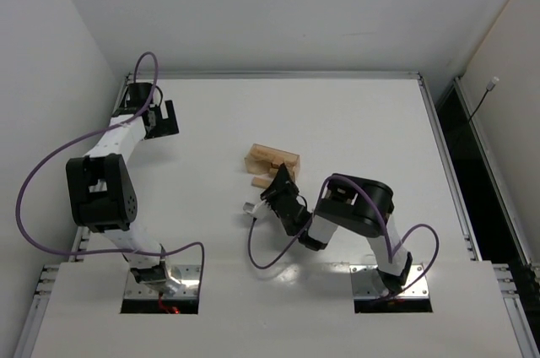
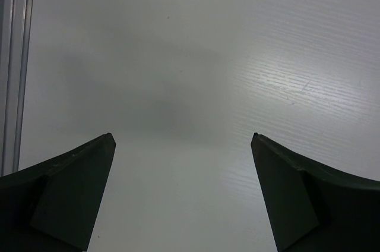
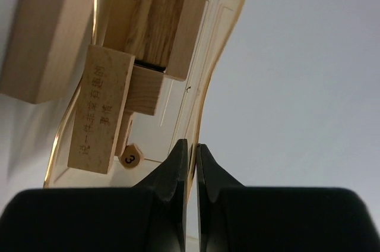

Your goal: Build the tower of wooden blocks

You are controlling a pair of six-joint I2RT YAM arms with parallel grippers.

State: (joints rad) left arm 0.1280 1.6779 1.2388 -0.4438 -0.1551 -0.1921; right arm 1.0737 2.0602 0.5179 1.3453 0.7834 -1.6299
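Observation:
The wood blocks (image 1: 272, 158) lie in a loose cluster mid-table, not a tall stack. In the right wrist view they sit close ahead: a long pale bar (image 3: 47, 32) on the table and, in a clear box beside it, a bar with printed characters (image 3: 101, 109), a darker block (image 3: 157, 14) and a small cube (image 3: 145, 88). My right gripper (image 3: 191, 145) (image 1: 278, 182) is shut, pinching the box's rim at the cluster's near side. My left gripper (image 2: 183, 139) (image 1: 164, 117) hangs open and empty over bare table at the far left.
A small round bead marked 3 (image 3: 131, 158) lies by the printed bar. A small white object (image 1: 251, 206) sits beside the right wrist. A metal rail (image 2: 12, 68) borders the table's left edge, close to the left gripper. Walls enclose the table.

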